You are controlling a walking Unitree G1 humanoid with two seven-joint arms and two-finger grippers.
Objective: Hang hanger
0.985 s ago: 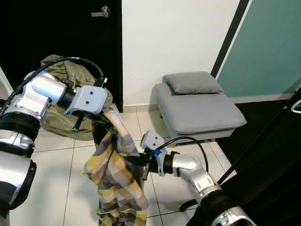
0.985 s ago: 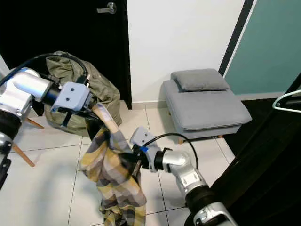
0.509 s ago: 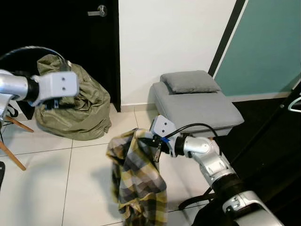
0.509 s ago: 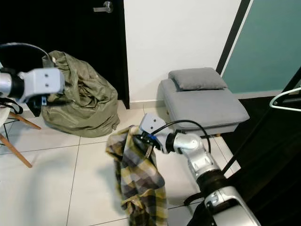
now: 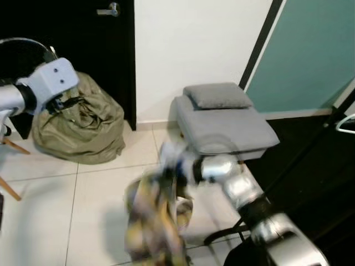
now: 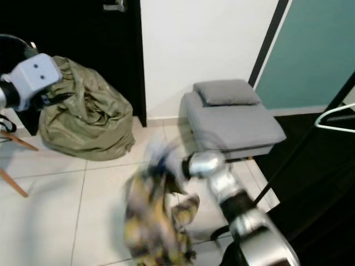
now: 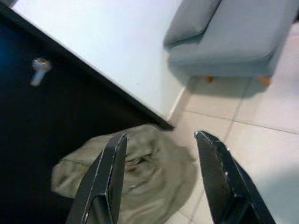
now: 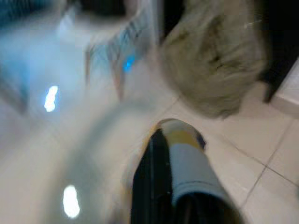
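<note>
A yellow and grey plaid shirt (image 5: 152, 221) hangs in a blurred bundle over the white floor tiles, held up by my right gripper. My right gripper (image 5: 173, 164) is at the top of the bundle, and in the right wrist view its fingers (image 8: 152, 186) are shut together on it, though motion smears the picture. My left arm (image 5: 50, 83) is raised at the far left, apart from the shirt. My left gripper (image 7: 161, 136) is open and holds nothing, facing the green bag and the door.
An olive green bag (image 5: 77, 124) slumps against the black door (image 5: 66, 33). A grey footstool with a cushion (image 5: 222, 119) stands by the white wall. At the right, a black rack pole (image 6: 310, 127) slants up, and a white hanger (image 6: 335, 117) hangs there.
My left gripper let go of the shirt and drew up and away to the left. My right gripper now holds it alone, swinging and blurred. The camera has shifted a little.
</note>
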